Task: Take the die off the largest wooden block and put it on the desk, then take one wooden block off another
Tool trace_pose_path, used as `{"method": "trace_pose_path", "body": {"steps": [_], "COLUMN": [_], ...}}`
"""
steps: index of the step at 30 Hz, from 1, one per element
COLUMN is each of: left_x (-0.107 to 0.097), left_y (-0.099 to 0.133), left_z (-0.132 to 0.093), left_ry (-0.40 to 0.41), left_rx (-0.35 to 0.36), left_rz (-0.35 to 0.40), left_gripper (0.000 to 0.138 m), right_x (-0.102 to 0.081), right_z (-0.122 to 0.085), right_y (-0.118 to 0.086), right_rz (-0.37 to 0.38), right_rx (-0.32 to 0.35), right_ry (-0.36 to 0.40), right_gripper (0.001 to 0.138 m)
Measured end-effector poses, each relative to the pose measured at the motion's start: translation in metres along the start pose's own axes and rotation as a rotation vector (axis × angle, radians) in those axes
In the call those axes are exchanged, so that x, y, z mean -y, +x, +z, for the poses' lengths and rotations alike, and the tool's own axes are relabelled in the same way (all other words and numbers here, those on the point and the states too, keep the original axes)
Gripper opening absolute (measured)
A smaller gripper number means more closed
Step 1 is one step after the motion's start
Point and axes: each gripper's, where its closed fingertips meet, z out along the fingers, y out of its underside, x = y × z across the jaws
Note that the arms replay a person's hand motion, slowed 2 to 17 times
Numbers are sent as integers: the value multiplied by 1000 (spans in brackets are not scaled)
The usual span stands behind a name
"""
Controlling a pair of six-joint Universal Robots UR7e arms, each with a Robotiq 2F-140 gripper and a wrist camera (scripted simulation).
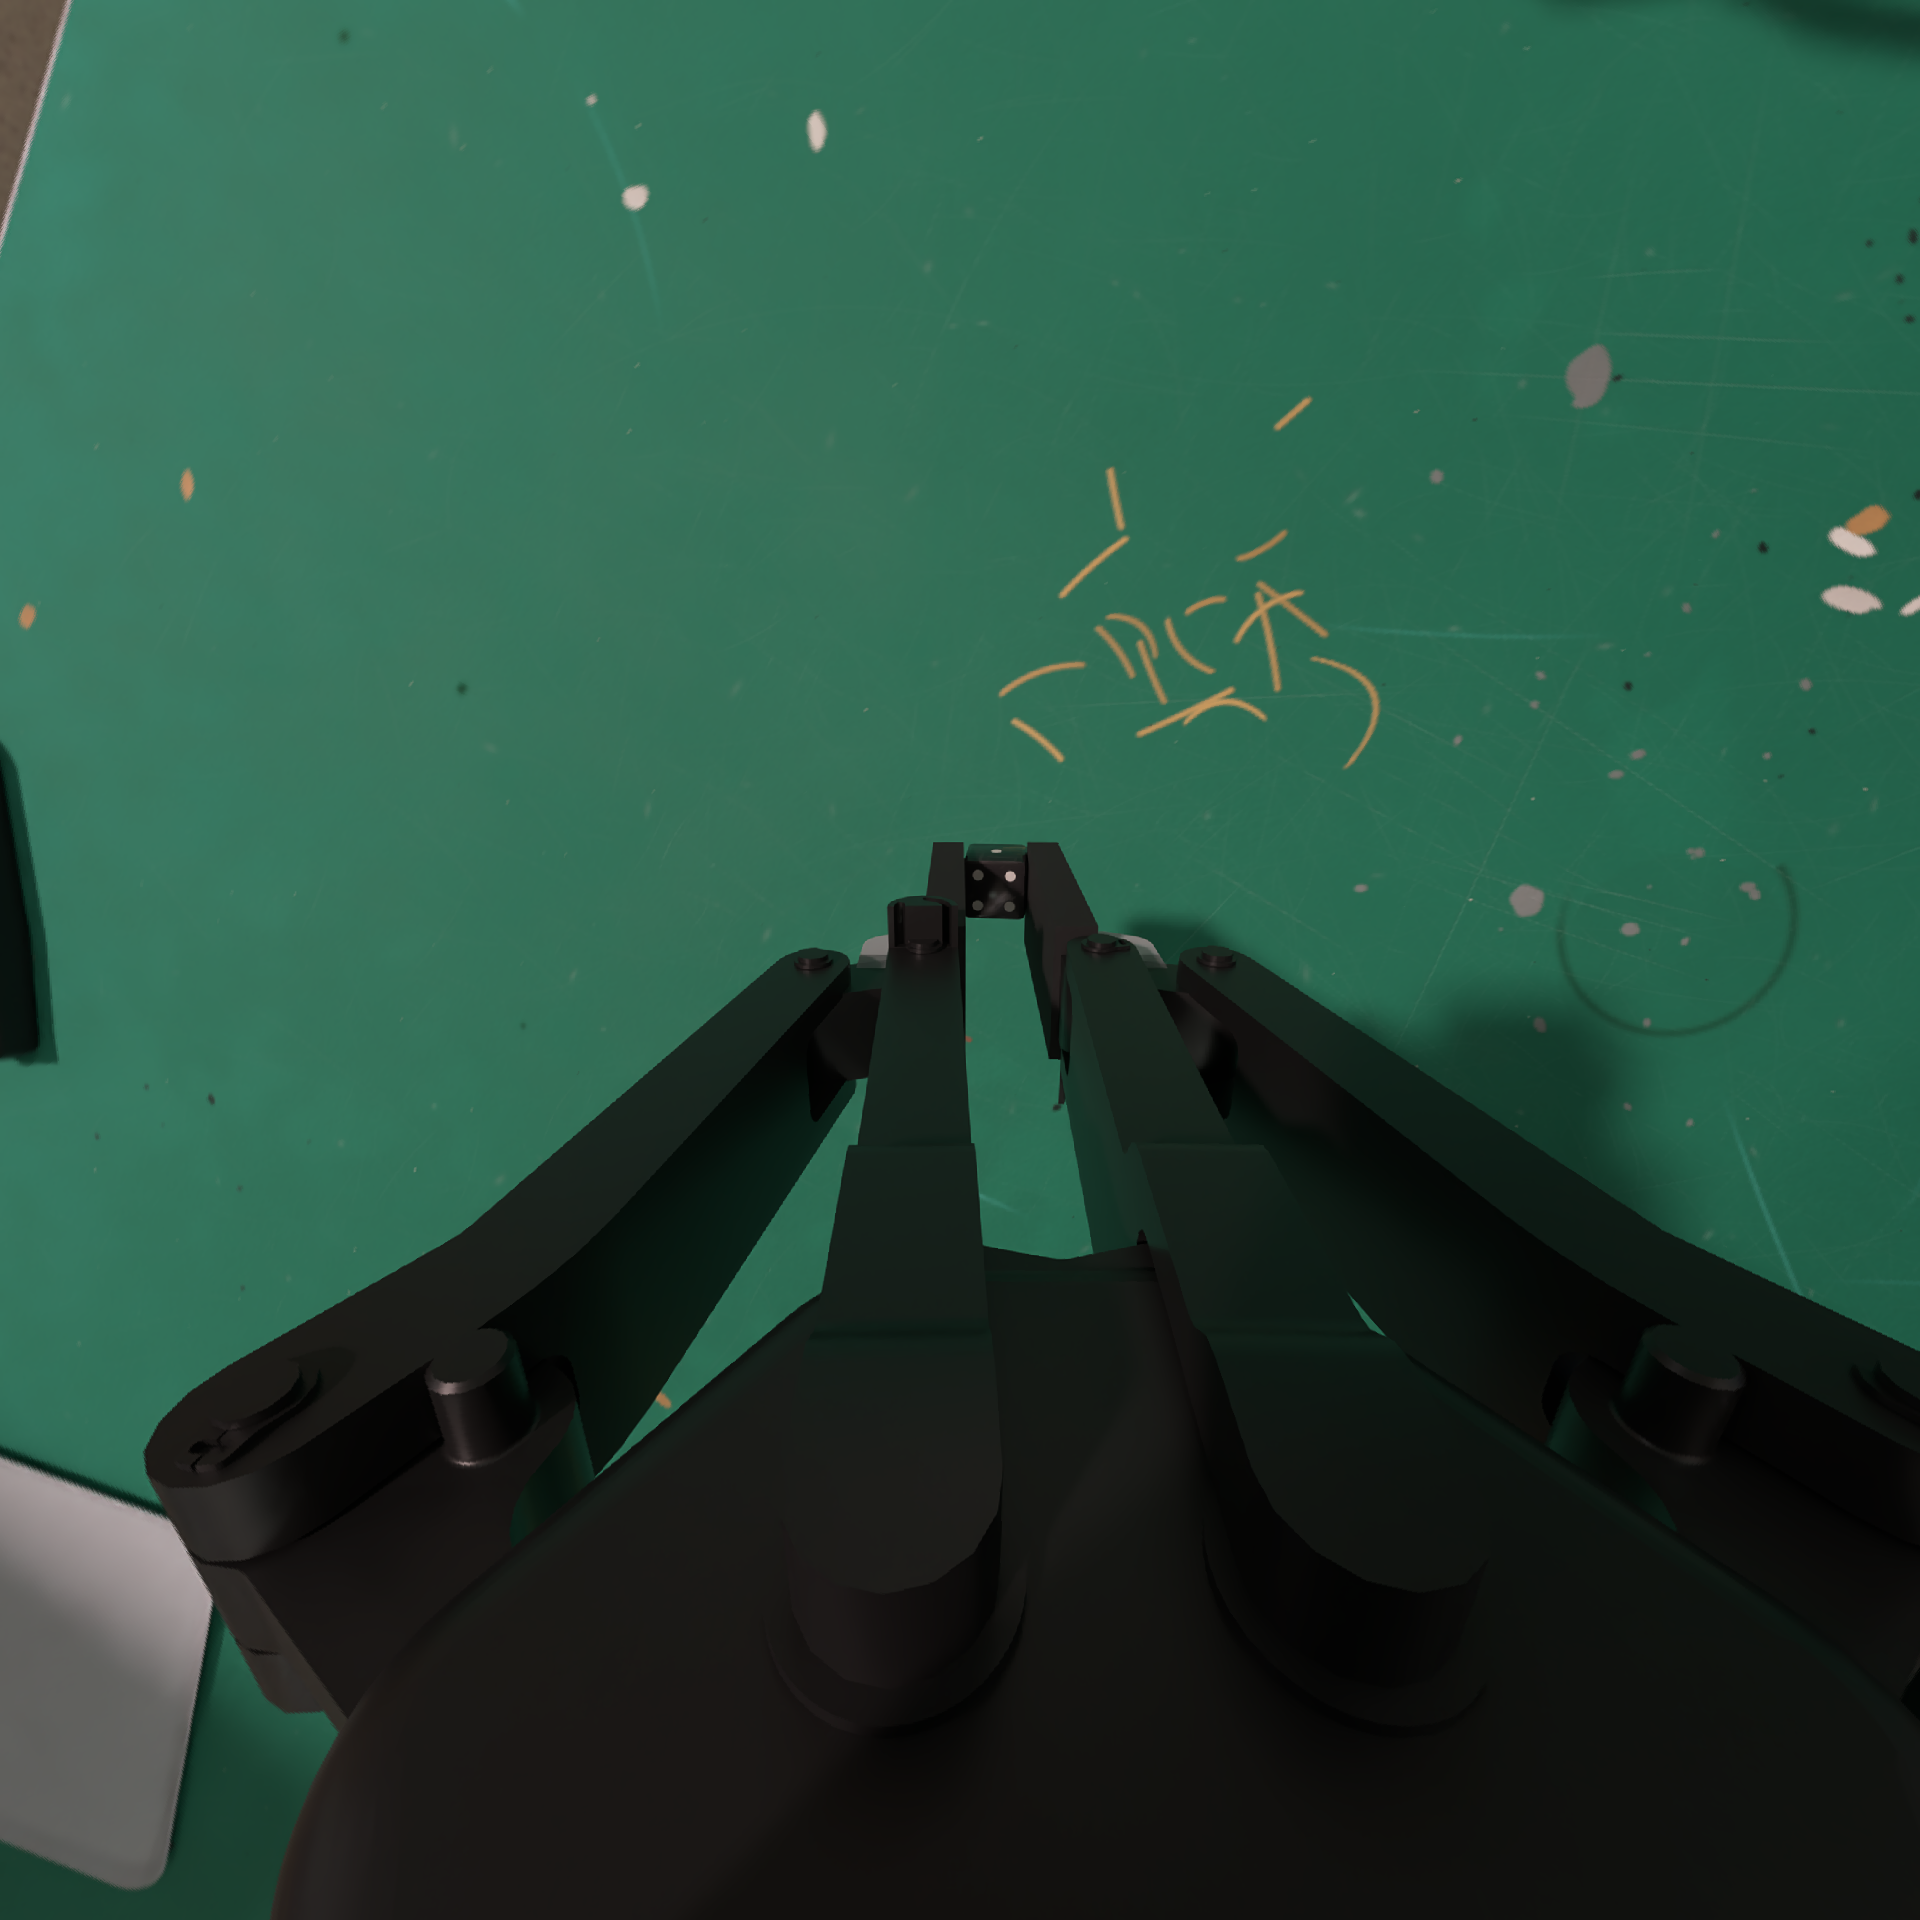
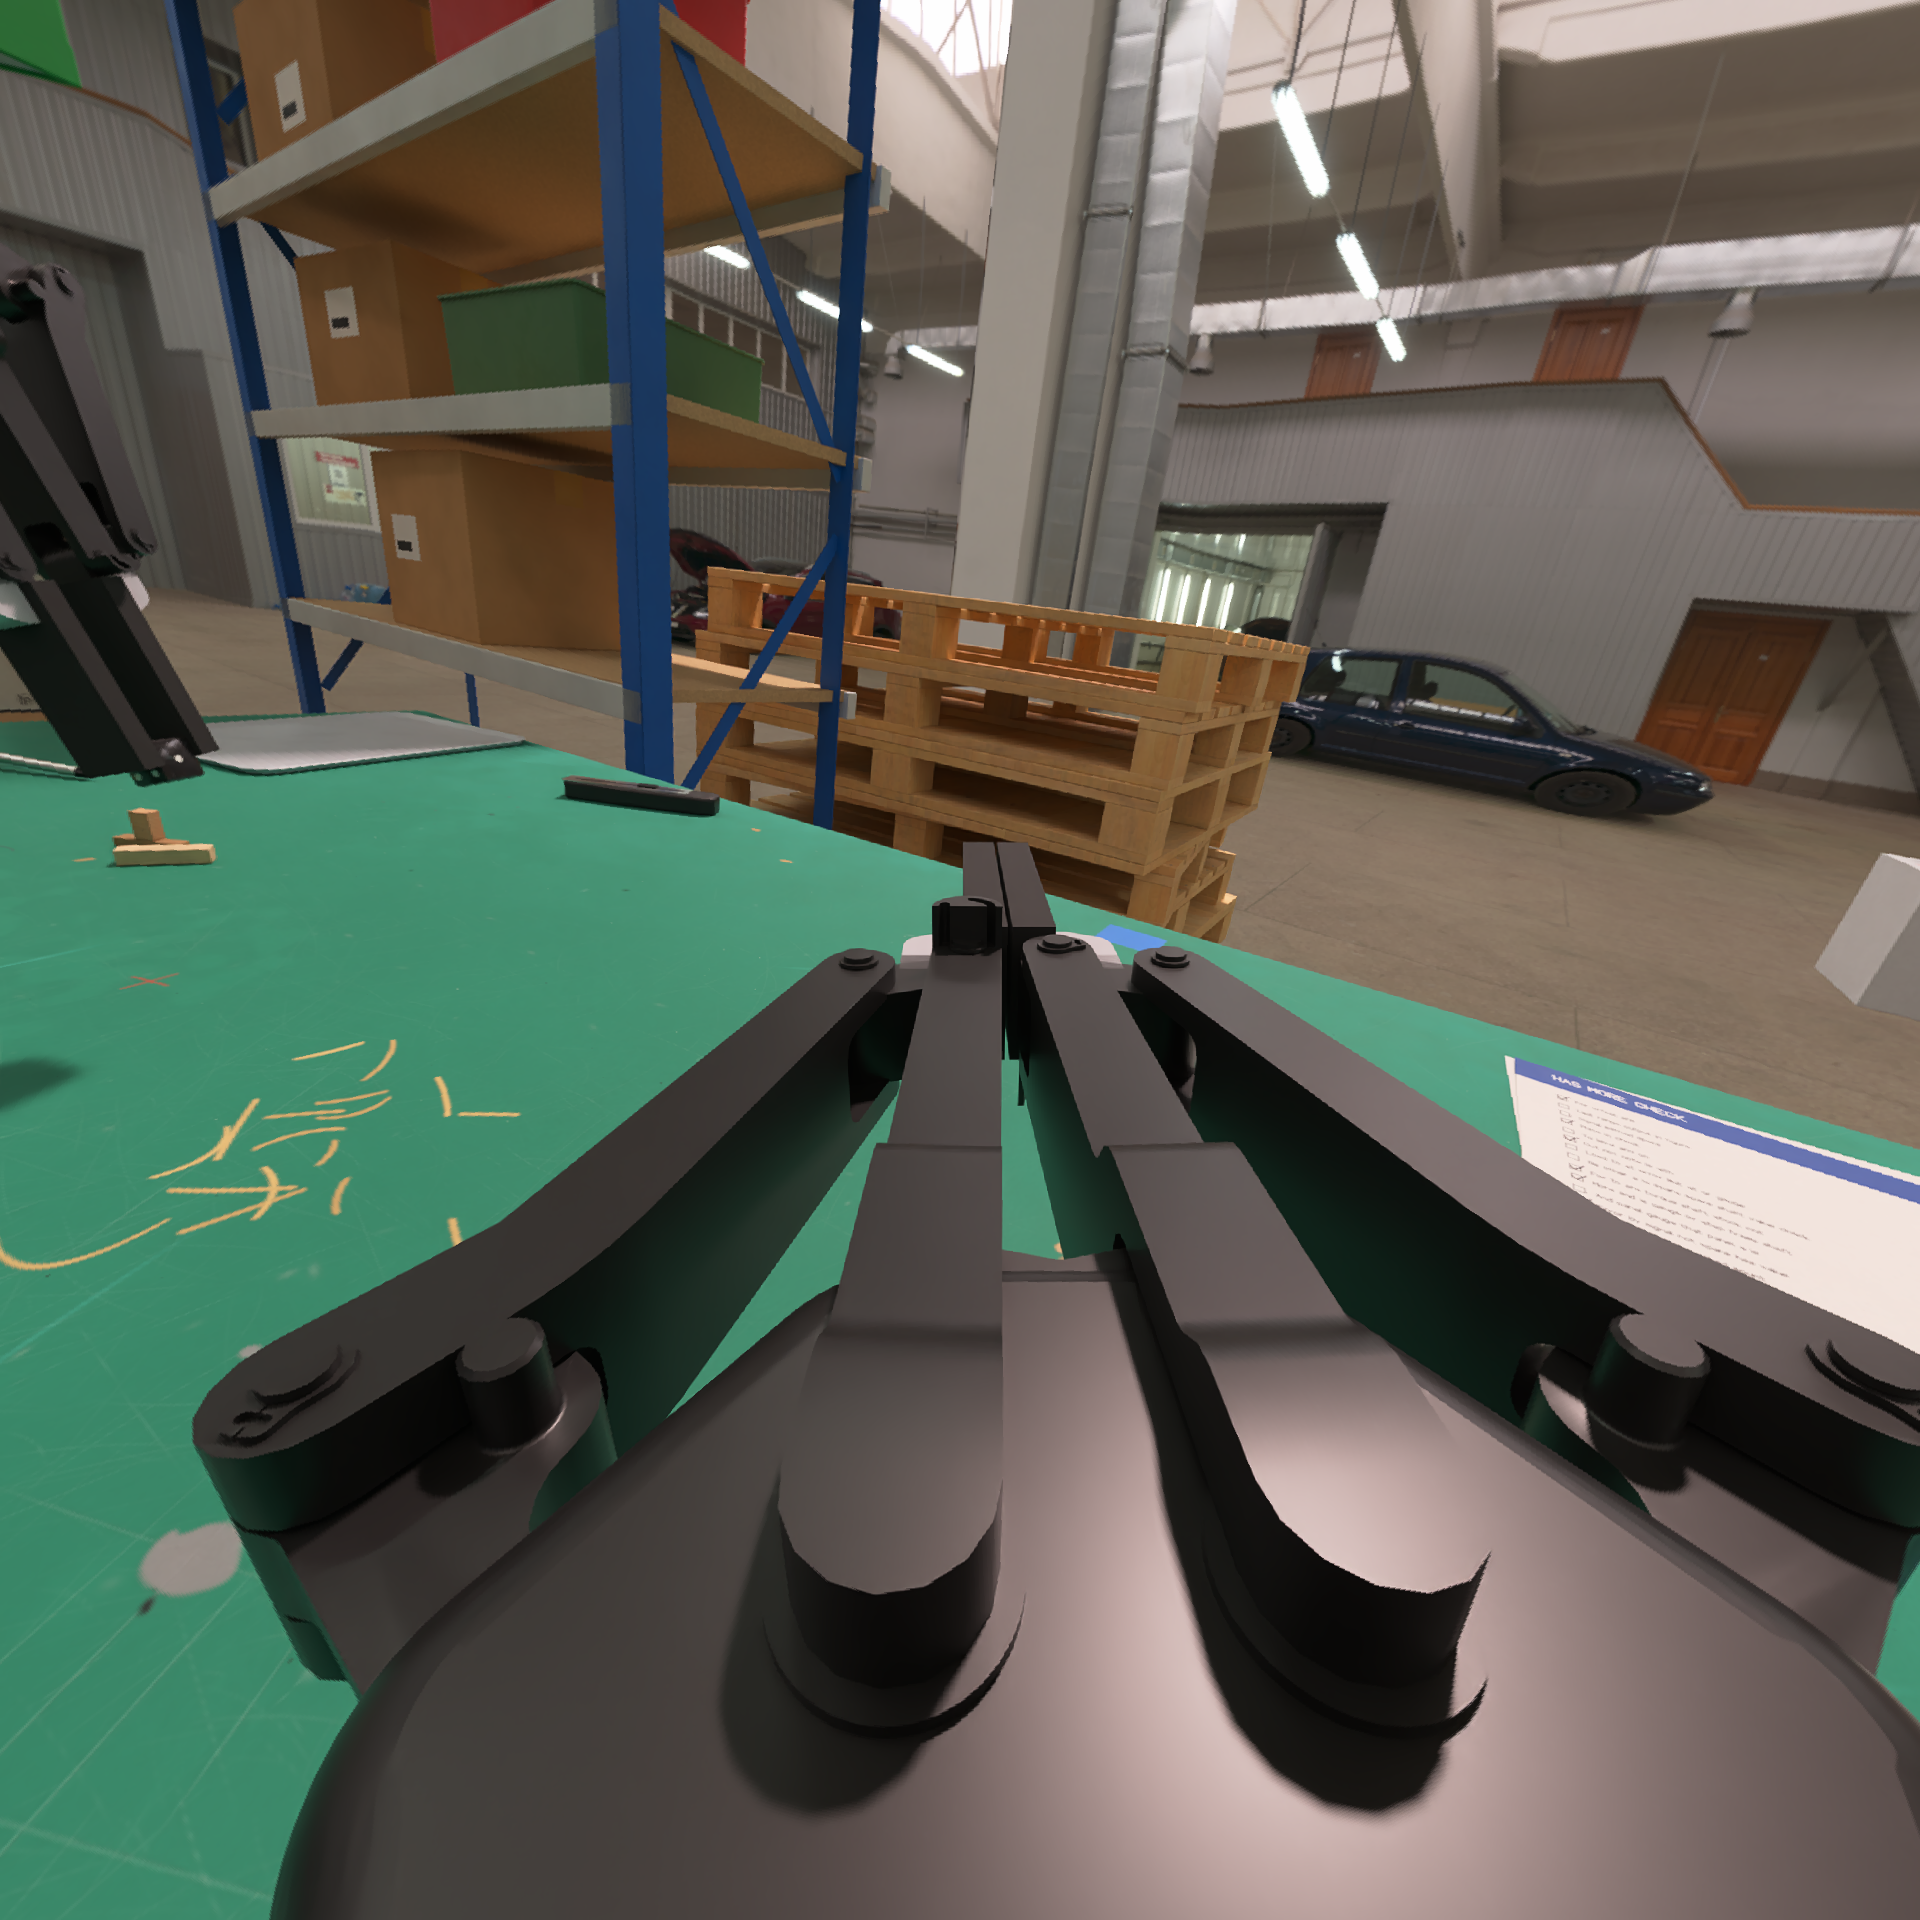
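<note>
Step in hand: die [image 1: 995, 884] clamped in left gripper [image 1: 995, 868] over desk [image 1: 520, 623]. Next: lower, release. Right gripper [image 2: 1000, 883] closed empty; wooden blocks [image 2: 161, 840] stacked.

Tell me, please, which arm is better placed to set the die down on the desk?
Left. The left gripper already clamps the black die between its fingertips, above the bare green desk. The right gripper is shut on nothing, pointing past the desk's edge.
</note>
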Motion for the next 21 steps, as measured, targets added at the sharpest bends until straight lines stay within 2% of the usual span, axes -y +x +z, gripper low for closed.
{"method": "trace_pose_path", "body": {"steps": [10, 21], "left_x": [28, 50], "left_y": [39, 77], "left_z": [17, 42], "left_ry": [15, 21], "left_rx": [-25, -71], "left_rz": [120, 216], "left_gripper": [16, 16], "right_x": [-5, -13], "right_z": [1, 3], "right_y": [3, 11], "right_rz": [-20, -46], "right_rx": [-33, -98], "right_ry": [-31, -83], "right_gripper": [1, 1]}}
